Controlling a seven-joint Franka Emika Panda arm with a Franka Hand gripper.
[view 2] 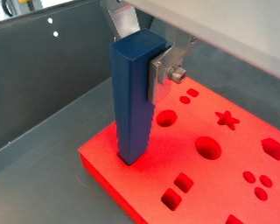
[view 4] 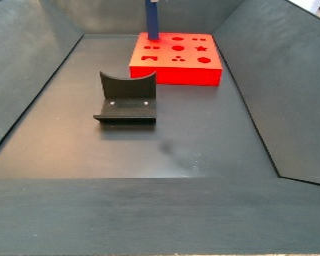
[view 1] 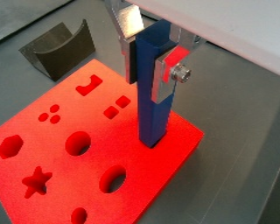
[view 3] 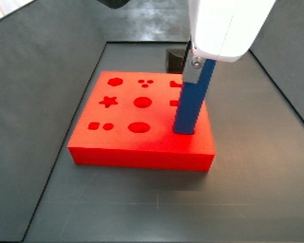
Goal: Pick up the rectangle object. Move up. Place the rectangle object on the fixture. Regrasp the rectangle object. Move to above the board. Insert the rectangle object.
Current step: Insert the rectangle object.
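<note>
Over the board point(view 3: 129, 123), upright rectangle object point(view 3: 193, 95) gripped between gripper point(view 1: 154, 54) jaws.

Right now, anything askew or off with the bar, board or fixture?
Nothing stands out. The hand grips the blue bar near its top; the bar stands upright with its lower end at the red board near one corner. The board lies flat and looks undamaged, and the fixture sits apart on the floor, empty.

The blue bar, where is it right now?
The blue bar stands upright in the gripper, its lower end at the red board near one corner, far from the fixture.
</note>
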